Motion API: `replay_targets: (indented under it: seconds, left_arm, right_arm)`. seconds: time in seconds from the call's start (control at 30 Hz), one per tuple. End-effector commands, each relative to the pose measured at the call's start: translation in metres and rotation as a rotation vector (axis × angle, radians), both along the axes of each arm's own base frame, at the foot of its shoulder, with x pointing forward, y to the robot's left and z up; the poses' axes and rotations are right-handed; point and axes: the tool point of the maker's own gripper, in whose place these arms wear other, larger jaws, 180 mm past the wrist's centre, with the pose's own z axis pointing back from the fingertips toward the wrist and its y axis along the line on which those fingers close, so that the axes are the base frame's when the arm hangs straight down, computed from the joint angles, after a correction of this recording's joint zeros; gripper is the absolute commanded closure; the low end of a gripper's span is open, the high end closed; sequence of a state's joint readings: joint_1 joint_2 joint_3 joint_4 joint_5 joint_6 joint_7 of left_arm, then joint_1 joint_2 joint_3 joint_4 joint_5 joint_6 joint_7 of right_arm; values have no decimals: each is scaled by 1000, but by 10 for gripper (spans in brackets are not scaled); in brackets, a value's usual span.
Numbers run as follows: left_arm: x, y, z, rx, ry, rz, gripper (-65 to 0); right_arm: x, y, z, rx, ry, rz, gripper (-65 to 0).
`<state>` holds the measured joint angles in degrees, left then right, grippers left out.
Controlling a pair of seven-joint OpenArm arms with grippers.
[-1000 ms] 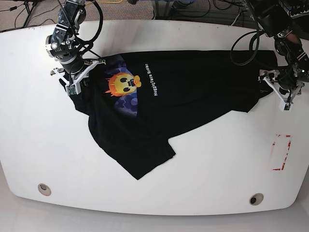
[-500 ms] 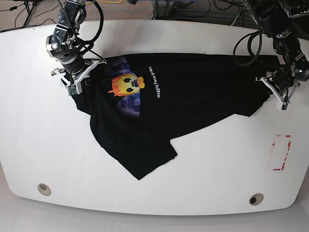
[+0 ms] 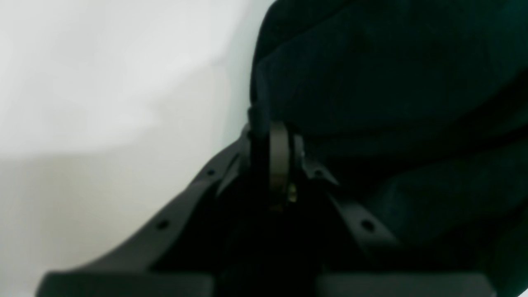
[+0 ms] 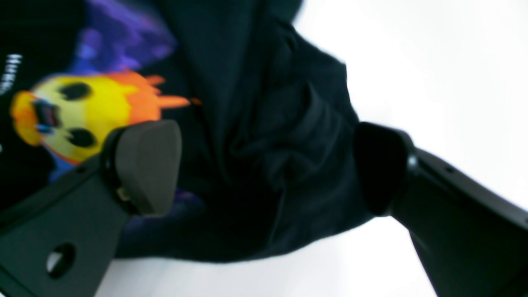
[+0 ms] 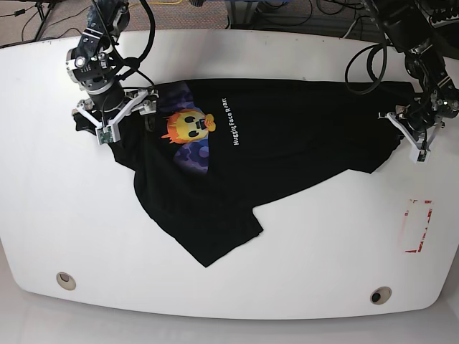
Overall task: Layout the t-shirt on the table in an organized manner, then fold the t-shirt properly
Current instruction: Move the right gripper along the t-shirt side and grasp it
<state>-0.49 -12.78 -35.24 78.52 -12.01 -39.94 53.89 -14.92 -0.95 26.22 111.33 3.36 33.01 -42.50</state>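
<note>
Left wrist view: the left gripper is clamped on a fold of the t-shirt, having closed within the last second; right wrist view: the right gripper has just let go — its pads now straddle bunched cloth; base view: the t-shirt lies crumpled across the upper middle of the table — the spreading pull looks finished on that side, and laying out remains
</note>
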Motion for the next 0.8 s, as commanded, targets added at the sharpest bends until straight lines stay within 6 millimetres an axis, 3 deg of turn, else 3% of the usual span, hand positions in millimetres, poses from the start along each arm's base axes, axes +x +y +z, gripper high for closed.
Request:
replay_targets:
  seconds: [0.0,0.13,0.33,0.77]
  left_arm:
    - [1,9,6,34,3,-3,-3]
    - [1,8,5,33,5,-4,-3]
    - [1,10,6,37,4,-4,-3]
    - [1,10,6,37,5,-2,0]
  right_arm:
    - [25,-3,27,-1,-105,-6,-625]
    - [44,-7,30,17,-127,-19,-607]
    - [89,-13,34,52,-154,-23,-604]
    - [164,-35,7,183,-108,-45,-571]
